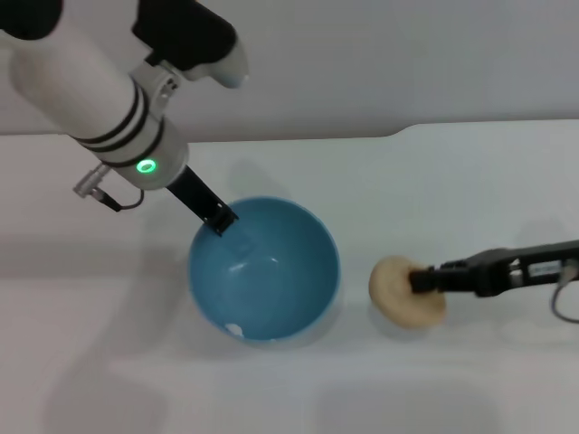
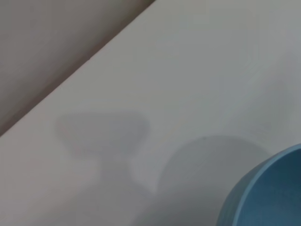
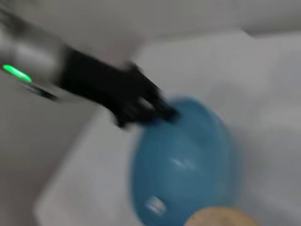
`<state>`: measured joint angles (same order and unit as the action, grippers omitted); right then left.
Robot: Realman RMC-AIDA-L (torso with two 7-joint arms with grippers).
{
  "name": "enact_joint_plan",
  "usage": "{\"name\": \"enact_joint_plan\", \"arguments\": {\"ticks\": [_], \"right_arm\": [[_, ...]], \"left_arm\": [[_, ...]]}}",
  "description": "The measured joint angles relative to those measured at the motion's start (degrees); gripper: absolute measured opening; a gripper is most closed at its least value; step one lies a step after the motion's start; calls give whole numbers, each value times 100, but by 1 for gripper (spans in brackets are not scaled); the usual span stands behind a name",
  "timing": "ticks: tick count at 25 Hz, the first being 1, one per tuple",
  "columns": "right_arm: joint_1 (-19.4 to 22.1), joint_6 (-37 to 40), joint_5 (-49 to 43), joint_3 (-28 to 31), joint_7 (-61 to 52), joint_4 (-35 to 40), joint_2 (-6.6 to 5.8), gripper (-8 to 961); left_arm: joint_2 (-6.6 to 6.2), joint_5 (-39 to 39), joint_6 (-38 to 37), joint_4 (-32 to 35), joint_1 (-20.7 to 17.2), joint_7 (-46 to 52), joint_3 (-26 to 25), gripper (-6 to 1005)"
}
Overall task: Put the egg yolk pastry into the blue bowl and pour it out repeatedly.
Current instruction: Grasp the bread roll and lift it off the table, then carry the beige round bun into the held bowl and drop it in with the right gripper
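The blue bowl stands upright on the white table, empty inside. My left gripper is shut on the bowl's far left rim. The egg yolk pastry is just right of the bowl, held by my right gripper, which is shut on its right side. The pastry hangs clear above the table. In the left wrist view a piece of the bowl's outer wall shows. In the right wrist view I see the bowl, the left gripper on its rim and the pastry's edge.
The white table ends at a pale back wall with a step in its edge at the far right. A small white glint shows on the bowl's near inner wall.
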<state>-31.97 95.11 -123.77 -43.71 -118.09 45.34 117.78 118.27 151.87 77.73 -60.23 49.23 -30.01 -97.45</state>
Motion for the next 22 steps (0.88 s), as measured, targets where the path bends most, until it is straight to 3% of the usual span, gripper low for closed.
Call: {"name": "enact_joint_plan", "arguments": {"ticks": [3, 6, 9, 16, 22], "right_arm": [[31, 492, 432, 449, 200, 0, -47, 59], [71, 647, 1026, 507, 307, -44, -62, 27], [52, 617, 1323, 473, 335, -63, 5, 13], [-182, 346, 1313, 140, 560, -534, 51, 10], [-113, -35, 1232, -420, 596, -616, 51, 13]], "left_arm": [[24, -23, -43, -1, 72, 138, 328, 13], [29, -247, -173, -5, 122, 313, 704, 13], [26, -727, -215, -16, 193, 338, 994, 13], [39, -1103, -368, -296, 271, 548, 1478, 13], [19, -1107, -412, -361, 307, 582, 1410, 12]]}}
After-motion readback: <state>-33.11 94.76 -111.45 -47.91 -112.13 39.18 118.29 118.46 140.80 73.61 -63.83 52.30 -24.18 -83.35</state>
